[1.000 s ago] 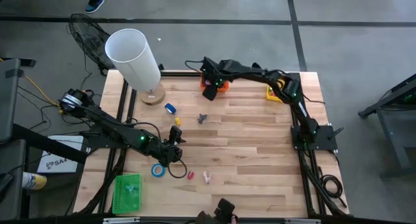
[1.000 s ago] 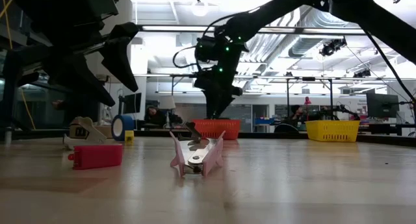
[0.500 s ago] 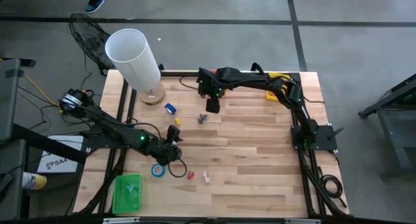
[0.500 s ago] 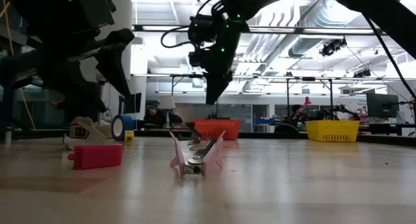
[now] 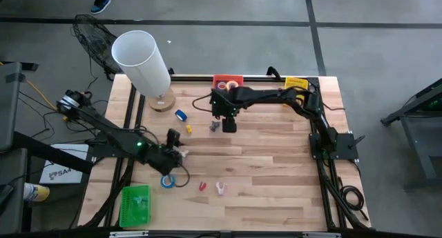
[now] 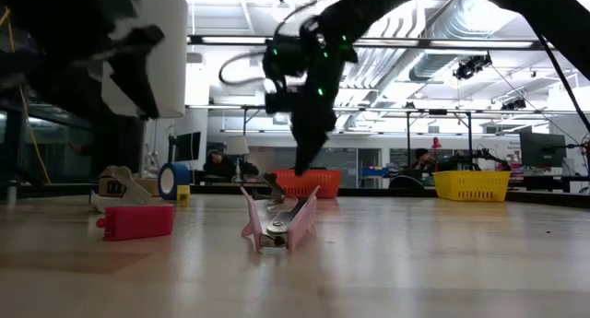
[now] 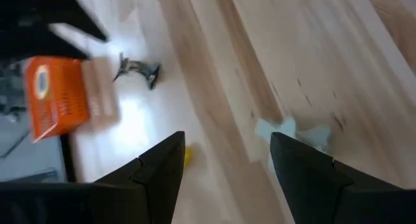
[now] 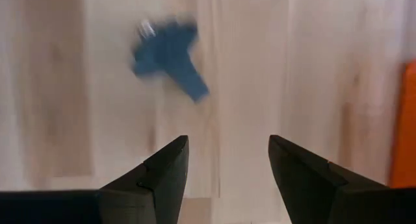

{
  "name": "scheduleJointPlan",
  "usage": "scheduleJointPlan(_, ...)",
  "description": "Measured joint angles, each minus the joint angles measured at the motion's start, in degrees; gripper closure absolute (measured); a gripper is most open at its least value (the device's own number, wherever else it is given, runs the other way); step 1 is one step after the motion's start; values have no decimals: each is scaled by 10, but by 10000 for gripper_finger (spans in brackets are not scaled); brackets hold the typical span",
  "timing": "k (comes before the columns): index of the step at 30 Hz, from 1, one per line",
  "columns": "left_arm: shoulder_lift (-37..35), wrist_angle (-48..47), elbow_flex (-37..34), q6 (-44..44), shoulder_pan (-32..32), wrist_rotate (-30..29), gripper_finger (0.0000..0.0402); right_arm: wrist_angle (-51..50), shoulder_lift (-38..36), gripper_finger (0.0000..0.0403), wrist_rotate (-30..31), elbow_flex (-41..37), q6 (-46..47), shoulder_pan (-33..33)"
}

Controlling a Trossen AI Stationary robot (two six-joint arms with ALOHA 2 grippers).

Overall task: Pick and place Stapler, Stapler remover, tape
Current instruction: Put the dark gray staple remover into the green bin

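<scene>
Table mid-right bare | right pincer agape, empty, beside blue remover | left pincer agape, empty, near tape

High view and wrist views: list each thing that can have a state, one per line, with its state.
Left pincer: open, empty, above the table near the blue tape roll.
Right pincer: open, empty, hovering beside the blue staple remover.
White cylinder: standing on its round base.
Orange basket: at the far edge.
Green basket: at the near-left corner.

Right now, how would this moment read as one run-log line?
right end effector: open, empty, above blue staple remover | left end effector: open, empty, near blue tape roll | orange basket: far edge
</scene>
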Motion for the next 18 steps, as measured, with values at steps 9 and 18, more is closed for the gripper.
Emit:
scheduleJointPlan(9,-95,-178,-1,-195,-143,-128,179,109,-9,199,-19,-108,5,0)
scheduleJointPlan(18,-106,-253,-1,-332,-270,-218,179,253,-30,199,-64,-197,7,-1)
